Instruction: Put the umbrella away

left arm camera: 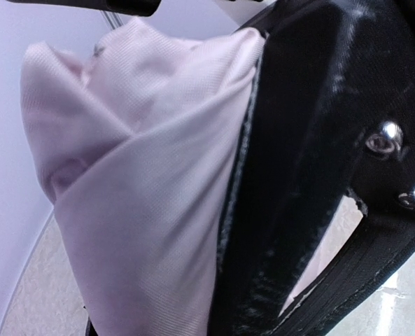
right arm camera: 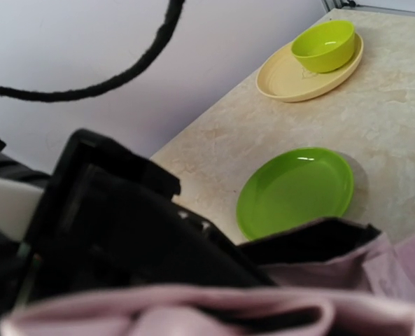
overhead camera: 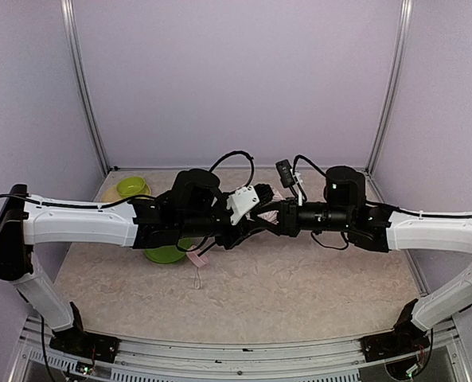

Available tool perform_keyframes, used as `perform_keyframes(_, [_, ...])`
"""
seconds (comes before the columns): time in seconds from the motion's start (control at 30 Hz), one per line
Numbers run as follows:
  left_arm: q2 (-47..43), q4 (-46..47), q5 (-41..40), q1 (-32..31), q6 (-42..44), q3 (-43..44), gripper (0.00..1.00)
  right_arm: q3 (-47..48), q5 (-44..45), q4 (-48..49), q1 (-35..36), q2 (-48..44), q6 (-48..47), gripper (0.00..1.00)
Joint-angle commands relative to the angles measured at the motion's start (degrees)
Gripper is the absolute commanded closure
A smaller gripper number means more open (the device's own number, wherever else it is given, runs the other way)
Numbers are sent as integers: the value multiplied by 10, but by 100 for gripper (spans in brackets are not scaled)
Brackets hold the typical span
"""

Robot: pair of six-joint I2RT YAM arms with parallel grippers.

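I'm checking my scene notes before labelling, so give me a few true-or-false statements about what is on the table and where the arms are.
1. The bowl sits on the cream plate. True.
2. The green plate is under the bowl. False: it lies alone on the table, apart from the cream plate.
3. The pink umbrella shows in both wrist views. True.
4. Both arms stand folded at the table's sides. False: the left arm and right arm reach in and meet over mid-table.
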Motion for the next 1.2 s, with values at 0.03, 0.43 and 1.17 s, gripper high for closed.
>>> perform_keyframes(0.03, [15, -42, -13, 9, 12, -2, 100, 60, -72, 95, 16, -26, 18, 100])
perform_keyframes(0.43, [-30, -31, -57, 32, -7, -29, 100, 81, -117, -89, -49, -46, -72, 54])
perform_keyframes(1.17, [-240, -164, 172, 3, 56, 3, 100, -77, -154, 5, -116, -121, -317, 23])
